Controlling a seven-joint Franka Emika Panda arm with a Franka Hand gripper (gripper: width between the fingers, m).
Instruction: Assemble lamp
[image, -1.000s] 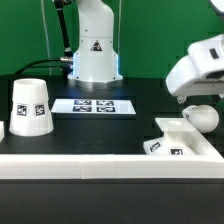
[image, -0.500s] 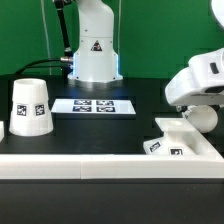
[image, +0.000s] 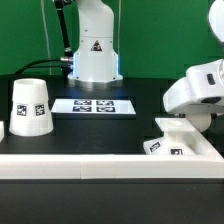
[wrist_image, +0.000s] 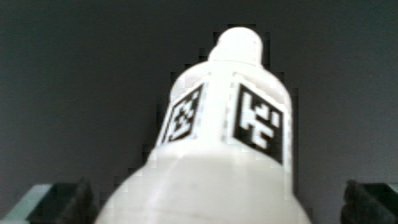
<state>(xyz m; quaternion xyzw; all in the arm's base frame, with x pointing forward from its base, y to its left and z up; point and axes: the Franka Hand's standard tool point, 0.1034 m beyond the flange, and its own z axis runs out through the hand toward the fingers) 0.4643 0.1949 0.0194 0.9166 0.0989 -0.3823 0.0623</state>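
Observation:
The white bulb (wrist_image: 222, 120) fills the wrist view, its narrow end pointing away and two square tags on its side. My gripper (wrist_image: 210, 200) is open, with one dark finger (wrist_image: 54, 200) on each side of the bulb's wide round end and a gap between each finger and the bulb. In the exterior view my gripper (image: 197, 112) hangs low at the right, just behind the flat square base (image: 188, 140), and hides most of the bulb. The cone shade (image: 30, 105) stands upright at the left, far from the gripper.
The marker board (image: 93, 104) lies flat in the middle of the black table. A long white rail (image: 70, 165) runs along the front edge. The arm's white pedestal (image: 93, 50) stands at the back centre.
My gripper has come down and slightly to the exterior view's left over the bulb, whose ball top showed earlier and is now partly covered. The shade, base and marker board have not moved.

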